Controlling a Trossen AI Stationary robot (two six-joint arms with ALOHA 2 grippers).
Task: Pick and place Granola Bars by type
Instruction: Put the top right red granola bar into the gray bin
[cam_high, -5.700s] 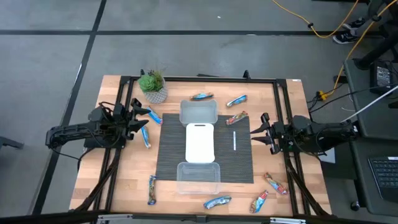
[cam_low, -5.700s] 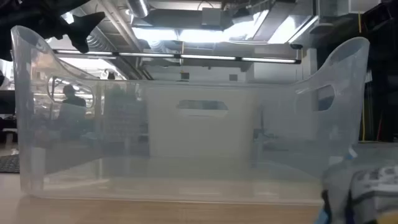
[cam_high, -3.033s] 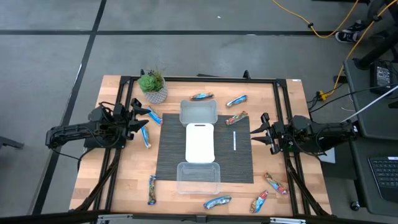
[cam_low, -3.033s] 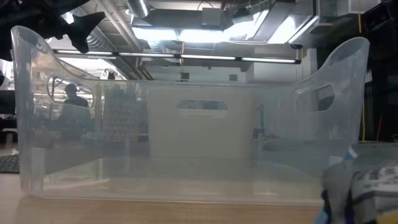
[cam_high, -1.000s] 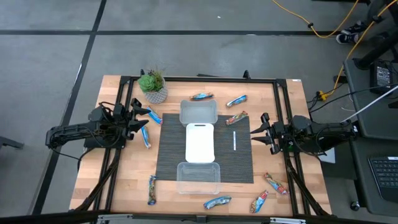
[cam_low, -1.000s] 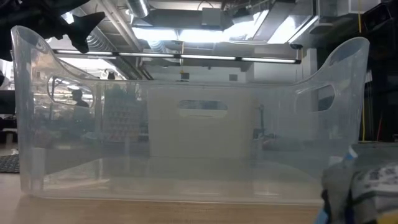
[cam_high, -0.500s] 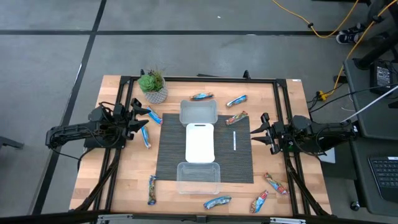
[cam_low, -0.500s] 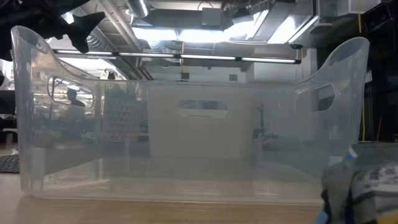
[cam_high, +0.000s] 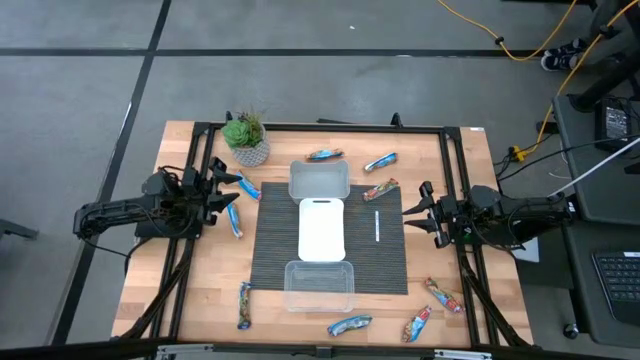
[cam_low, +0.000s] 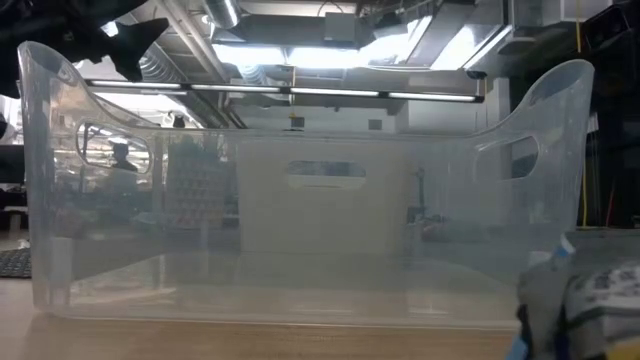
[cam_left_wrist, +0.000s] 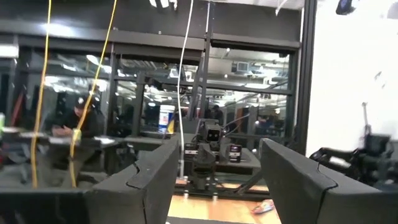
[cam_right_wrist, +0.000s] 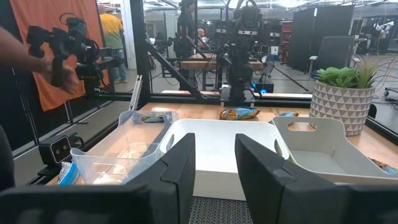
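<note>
Hovering at 9 o'clock, the left jaws (cam_high: 222, 190) are partly open and gripping nothing, and the right jaws (cam_high: 424, 213) at 3 o'clock are parted likewise, empty. The Granola Bars (cam_high: 381, 162) are lying scattered on the surface (cam_high: 200, 290) around the mat, on every side.
</note>
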